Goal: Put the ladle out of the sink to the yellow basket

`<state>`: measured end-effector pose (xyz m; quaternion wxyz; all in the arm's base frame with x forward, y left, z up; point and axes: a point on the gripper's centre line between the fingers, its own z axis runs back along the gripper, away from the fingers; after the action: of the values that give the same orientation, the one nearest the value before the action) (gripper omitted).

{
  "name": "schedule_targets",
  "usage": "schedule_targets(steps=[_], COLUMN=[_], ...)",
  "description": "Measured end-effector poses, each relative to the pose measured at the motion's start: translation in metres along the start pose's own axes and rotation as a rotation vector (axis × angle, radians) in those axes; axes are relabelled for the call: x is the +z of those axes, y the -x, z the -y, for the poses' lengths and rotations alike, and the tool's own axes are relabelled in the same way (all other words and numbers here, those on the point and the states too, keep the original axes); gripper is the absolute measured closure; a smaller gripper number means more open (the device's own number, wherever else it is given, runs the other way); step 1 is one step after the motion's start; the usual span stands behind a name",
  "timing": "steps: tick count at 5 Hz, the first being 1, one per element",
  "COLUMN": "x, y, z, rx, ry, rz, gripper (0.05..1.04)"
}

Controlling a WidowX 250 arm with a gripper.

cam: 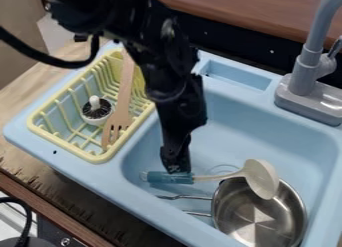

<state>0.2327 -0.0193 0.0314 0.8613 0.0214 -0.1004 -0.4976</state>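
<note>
can make out, right at the tip of the black two-finger gripper [176,166], the teal handle of a cream, round-bowled ladle [262,178] in the smooth pale-blue sink [267,133]; cannot tell if clamped on it or apart. bowl over a shiny round metal pot [257,218]. in a slatted yellow basket [99,157], a flat wooden fork [125,91].

From where I stand, the sink [280,128] looks like smooth blue plastic with a soft sheen. By its left corner, the yellow basket [95,157] is satiny plastic, and the fork [125,86] inside is smooth, matt wood. Near the sink's front edge, the pan [257,223] is glossy metal; the ladle [260,178] has a smooth, plastic-looking bowl. The grey tap [304,76] seems dull plastic. The bench [17,111] looks wooden, its front edge rough.
</note>
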Motion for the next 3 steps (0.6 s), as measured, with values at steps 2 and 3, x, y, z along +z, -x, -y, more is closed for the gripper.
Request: schedule_targets(steps=[2,3], x=[-0.0074,-0.0099], y=[0.0041,0.0042], z=[0.0091,0.0091], rx=[-0.013,-0.012], ry=[-0.018,-0.038], rz=[-0.005,-0.007], gripper=[0.086,0.086])
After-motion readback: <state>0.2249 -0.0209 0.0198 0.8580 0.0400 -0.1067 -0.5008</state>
